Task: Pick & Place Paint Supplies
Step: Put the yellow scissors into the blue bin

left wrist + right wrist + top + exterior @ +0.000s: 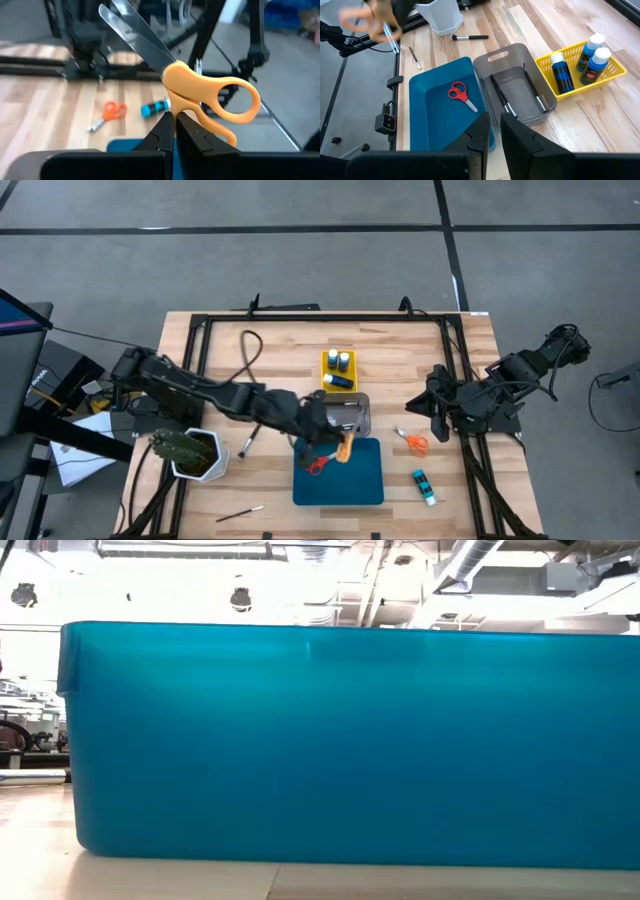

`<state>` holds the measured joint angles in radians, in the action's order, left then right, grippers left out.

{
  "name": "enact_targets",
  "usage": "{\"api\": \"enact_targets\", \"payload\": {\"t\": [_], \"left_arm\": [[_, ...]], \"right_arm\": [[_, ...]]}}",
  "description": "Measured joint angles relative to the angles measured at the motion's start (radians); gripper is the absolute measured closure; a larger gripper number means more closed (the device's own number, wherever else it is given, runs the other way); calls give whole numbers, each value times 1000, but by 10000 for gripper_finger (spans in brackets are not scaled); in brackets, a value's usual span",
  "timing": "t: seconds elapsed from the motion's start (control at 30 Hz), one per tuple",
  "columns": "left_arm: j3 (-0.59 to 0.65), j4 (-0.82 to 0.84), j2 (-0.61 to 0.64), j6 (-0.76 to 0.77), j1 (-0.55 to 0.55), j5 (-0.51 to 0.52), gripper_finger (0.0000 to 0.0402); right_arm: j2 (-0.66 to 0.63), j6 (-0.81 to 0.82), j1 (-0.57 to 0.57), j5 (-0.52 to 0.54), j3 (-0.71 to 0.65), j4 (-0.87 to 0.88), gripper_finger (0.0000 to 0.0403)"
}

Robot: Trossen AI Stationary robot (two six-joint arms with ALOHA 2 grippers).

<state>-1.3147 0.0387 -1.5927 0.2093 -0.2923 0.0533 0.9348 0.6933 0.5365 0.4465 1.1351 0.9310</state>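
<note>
Paint supplies are getting sorted: the left gripper [338, 446] is holding orange scissors [200, 90] in closed fingers over the blue tray [365, 480], where red scissors [461, 95] are lying. Another pair [412, 442], a bottle [424, 486] and two brushes are waiting on the surface; the right gripper [490, 127] is idling nearly closed.

Orange scissors [210, 95] held aloft; red scissors [461, 95] in blue tray [427, 117].

Left hand [174, 131] clamped on orange-handled scissors [210, 97], blades raised, above wooden table [45, 107]
</note>
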Motion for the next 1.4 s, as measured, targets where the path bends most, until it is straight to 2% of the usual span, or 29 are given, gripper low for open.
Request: {"api": "enact_targets", "payload": {"t": [0.17,0.4,0.57,0.87,1.1,1.4], "left_arm": [[-101,75,-112,-25,-10,-49,401],[-189,243,-220,-16,-20,-62,401],[-193,304,-266,38,-25,-60,401],[-192,511,-305,62,-52,-60,401],[-192,578,-347,78,-57,-40,401],[-192,626,-401,-72,-63,-15,401]], "right_arm": [[0,0,0,0,0,-1,359],[0,0,0,0,0,-1,359],[0,0,0,0,0,-1,359],[0,-1,0,0,0,-1,359],[0,-2,0,0,0,-1,359],[1,-1,0,0,0,-3,359]]}}
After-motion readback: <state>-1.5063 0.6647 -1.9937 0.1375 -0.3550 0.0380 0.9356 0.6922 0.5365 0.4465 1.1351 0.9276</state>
